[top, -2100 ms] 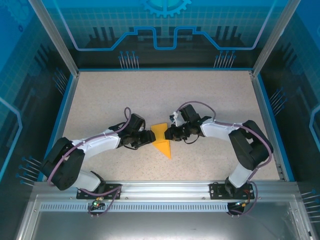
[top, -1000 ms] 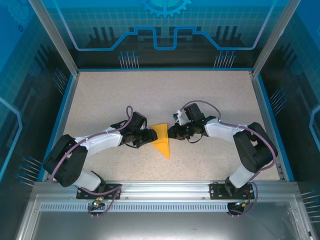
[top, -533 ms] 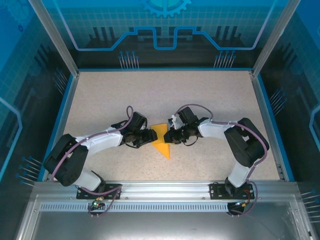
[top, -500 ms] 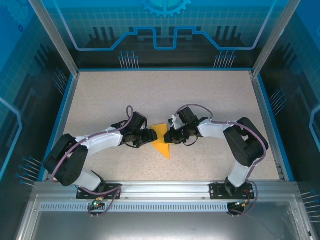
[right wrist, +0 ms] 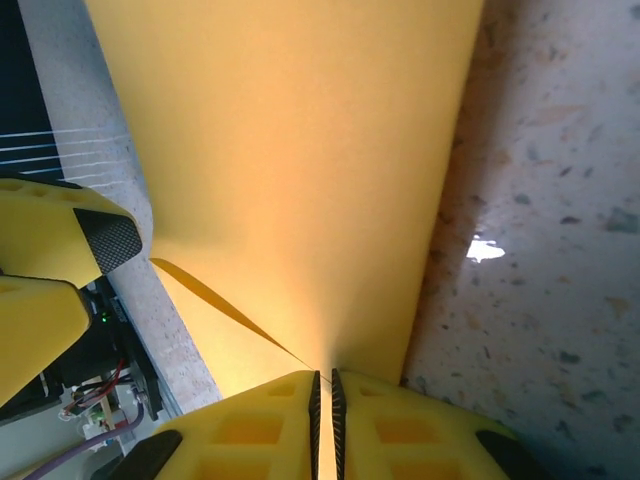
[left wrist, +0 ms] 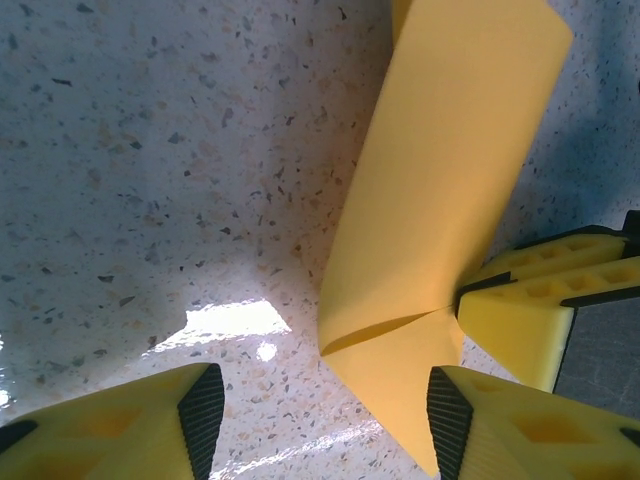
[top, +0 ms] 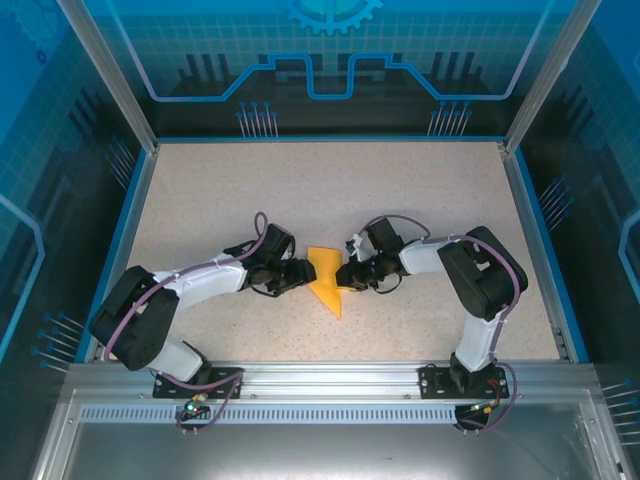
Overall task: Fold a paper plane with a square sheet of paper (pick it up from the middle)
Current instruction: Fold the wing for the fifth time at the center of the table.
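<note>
At centre, creased orange paper plane — right end effector pinching it, left end effector spread

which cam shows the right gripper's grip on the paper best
Right wrist: up close, the right gripper has its fingers pressed together on the edge of the paper. Left wrist shows the same pinch from the opposite side, at the frame's right. Top external shows it small, with the tips at the paper's right side.

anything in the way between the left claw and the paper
Nothing visible does. The left claw stands open, and the tip of the paper lies between its fingers on bare table. The right claw is shut on the paper's opposite edge.
</note>
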`<state>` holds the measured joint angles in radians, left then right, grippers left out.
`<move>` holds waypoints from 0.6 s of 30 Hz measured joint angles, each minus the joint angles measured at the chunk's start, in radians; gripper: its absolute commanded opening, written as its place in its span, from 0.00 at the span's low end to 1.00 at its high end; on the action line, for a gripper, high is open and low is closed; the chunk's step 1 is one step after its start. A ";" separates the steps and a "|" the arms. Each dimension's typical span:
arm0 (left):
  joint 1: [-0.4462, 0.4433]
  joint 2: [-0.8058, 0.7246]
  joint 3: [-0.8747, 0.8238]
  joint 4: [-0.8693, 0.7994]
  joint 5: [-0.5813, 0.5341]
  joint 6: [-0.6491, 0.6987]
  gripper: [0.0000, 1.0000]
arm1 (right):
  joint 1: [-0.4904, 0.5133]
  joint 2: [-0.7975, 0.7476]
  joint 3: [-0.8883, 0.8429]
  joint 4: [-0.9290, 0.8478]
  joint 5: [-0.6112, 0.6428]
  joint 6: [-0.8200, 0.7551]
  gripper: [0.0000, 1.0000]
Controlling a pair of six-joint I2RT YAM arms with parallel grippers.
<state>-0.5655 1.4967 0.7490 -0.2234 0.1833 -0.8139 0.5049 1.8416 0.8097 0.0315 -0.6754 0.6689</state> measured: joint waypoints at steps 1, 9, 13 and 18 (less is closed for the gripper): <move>0.000 0.003 0.004 0.002 0.003 0.000 0.61 | -0.002 0.000 -0.005 0.009 -0.008 0.000 0.14; 0.000 0.036 0.028 0.033 0.048 -0.010 0.58 | -0.015 0.003 -0.034 0.068 -0.039 0.003 0.14; 0.000 0.072 0.028 0.072 0.080 -0.029 0.56 | -0.018 0.003 -0.040 0.080 -0.043 0.003 0.14; 0.000 0.105 0.028 0.108 0.106 -0.048 0.54 | -0.020 0.003 -0.043 0.086 -0.047 0.003 0.14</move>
<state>-0.5655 1.6020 0.7769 -0.1150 0.2897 -0.8616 0.4850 1.8442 0.7666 0.1177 -0.7223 0.6724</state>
